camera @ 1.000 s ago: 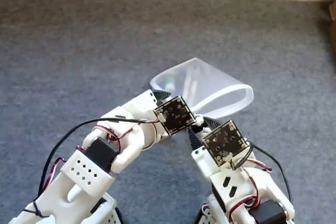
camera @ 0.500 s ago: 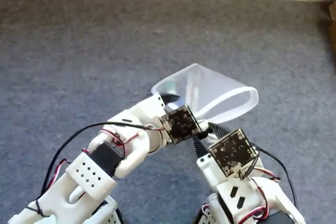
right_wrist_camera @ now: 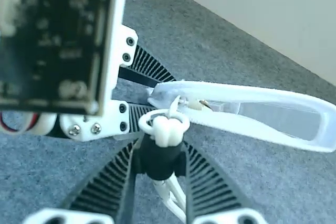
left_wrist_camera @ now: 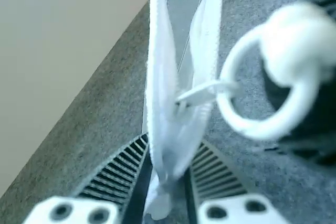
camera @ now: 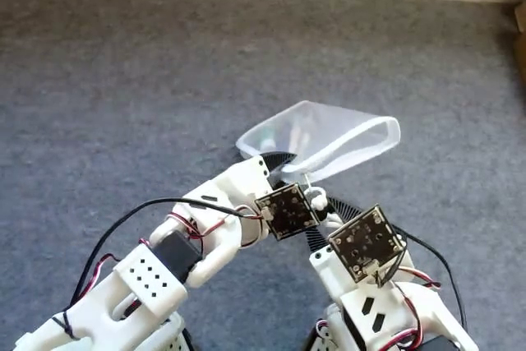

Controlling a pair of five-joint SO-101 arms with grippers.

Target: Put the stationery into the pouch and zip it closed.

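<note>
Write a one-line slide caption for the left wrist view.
Left gripper clamps the pouch by its end; the white zip-pull ring sits beside its open mouth.

The pouch [camera: 329, 141] is translucent white, its pull ring [left_wrist_camera: 257, 129] white, the carpet [camera: 123, 80] speckled grey.

Right tool [right_wrist_camera: 157, 153]: ribbed black fingers closed on dark block carrying white ring pull [right_wrist_camera: 168, 124]
Pouch [right_wrist_camera: 236, 94]: translucent white, long, mouth edges apart w/ grey showing btwn; one end touching ring pull
Left tool [right_wrist_camera: 149, 94]: ribbed fingers either side of that pouch end, clamped on it; circuit board [right_wrist_camera: 52, 40] on its wrist, close to lens
Tabletop [right_wrist_camera: 236, 182]: grey carpet-like cover
Wall [right_wrist_camera: 262, 14]: pale, beyond tabletop edge
</note>
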